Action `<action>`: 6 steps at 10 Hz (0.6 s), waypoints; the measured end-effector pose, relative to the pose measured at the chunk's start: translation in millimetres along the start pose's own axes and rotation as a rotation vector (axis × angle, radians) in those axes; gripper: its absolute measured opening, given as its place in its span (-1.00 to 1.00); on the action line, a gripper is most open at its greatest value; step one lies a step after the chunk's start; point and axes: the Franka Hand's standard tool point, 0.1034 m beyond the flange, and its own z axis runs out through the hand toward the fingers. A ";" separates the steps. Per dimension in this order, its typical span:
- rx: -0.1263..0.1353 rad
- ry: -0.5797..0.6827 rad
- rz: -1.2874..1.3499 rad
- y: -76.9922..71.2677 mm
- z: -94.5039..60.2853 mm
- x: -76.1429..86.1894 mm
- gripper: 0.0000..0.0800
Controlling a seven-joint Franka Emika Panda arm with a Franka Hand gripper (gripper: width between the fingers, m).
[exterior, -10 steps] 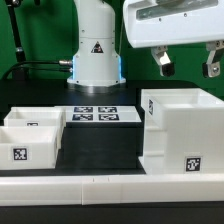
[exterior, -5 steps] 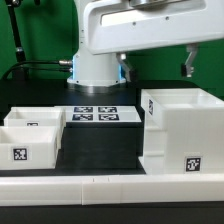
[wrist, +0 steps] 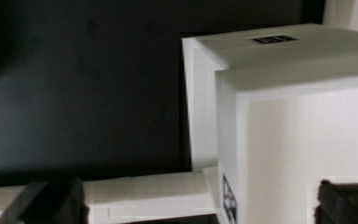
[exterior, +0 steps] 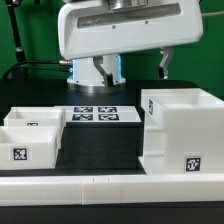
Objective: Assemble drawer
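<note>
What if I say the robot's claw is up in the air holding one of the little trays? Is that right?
Not quite. The gripper is up in the air, but it is open and holds nothing. The exterior view shows the front tray and the tray behind it both down on the table.

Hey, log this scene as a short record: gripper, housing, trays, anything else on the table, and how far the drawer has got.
gripper: gripper open, empty, up above the table, touching nothing
housing: housing stands at the exterior view's right, no tray in it
trays: front tray and back tray close together at the exterior view's left, apart from the housing
other: marker board flat between the trays and the housing; rail along the near edge
progress: both trays are outside the housing, nothing is joined
</note>
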 end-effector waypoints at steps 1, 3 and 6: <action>-0.001 0.000 0.003 1.3 0.1 -0.3 0.62; -0.069 -0.015 -0.037 29.9 4.8 -12.5 0.62; -0.101 -0.004 0.005 67.8 14.7 -29.1 0.62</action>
